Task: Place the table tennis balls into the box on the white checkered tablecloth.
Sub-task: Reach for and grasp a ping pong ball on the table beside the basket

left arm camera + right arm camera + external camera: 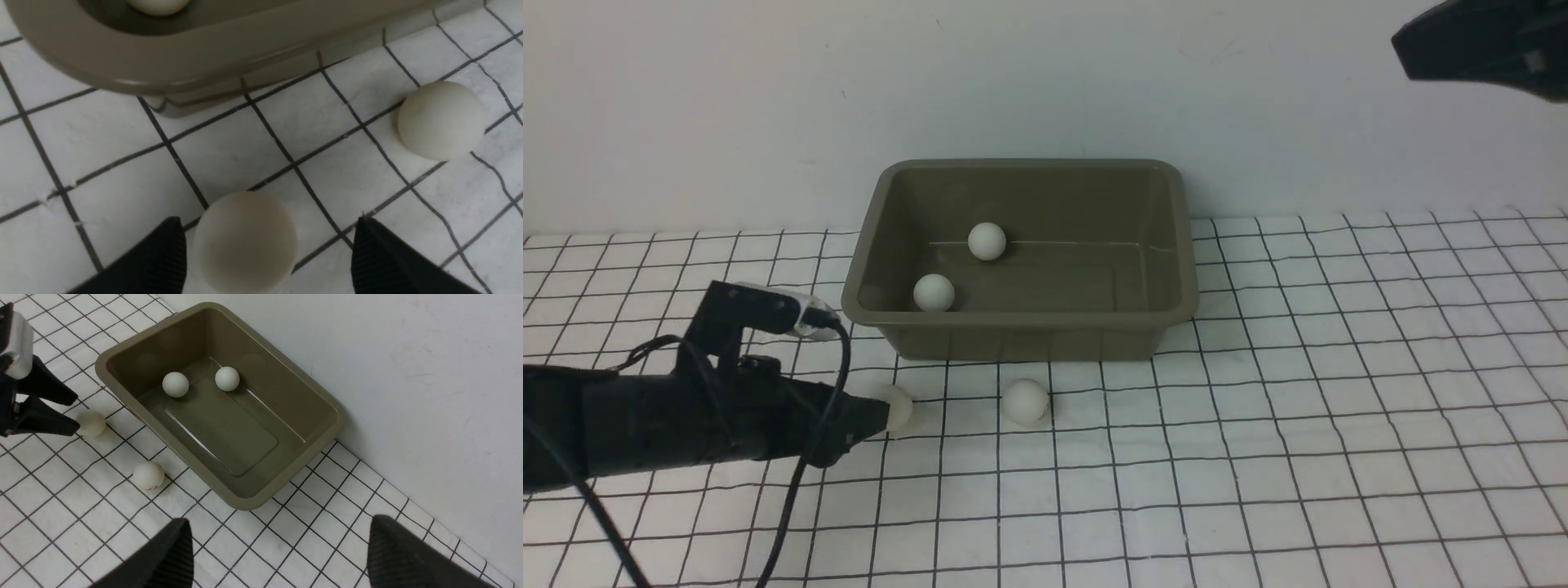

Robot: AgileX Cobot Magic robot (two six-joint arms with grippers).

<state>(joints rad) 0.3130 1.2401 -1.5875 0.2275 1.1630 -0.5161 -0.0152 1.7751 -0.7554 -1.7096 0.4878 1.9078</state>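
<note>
Front view: box [1021, 314] sits open side up on the white checkered tablecloth [1258, 457], its long axis along the wall [1045, 82]. There is no readable writing on it. Rear ball [987, 241] and corner ball [933, 292] lie inside. Left end effector [874, 415] is low over the cloth, with the near ball [900, 406] at its tips. The logo ball [1025, 400] lies just past them, in front of the box. Right end effector [1417, 45] is raised, well apart from everything.

Left wrist view: left end effector [268, 220] has its jaws spread either side of the near ball [245, 241]. A gap is clear on one side, so no grip. Logo ball [441, 120] lies ahead and off to one side (its print can't be seen here). The box rim [204, 61] is beyond.

Right wrist view: right end effector [281, 519] is wide open with nothing between the jaws. Box [261, 498] is below and ahead of it, with two balls on its floor. Logo ball [148, 475] shows a small dark mark, too small to read. Near ball [92, 424] touches the tips of the left end effector [77, 414].
</note>
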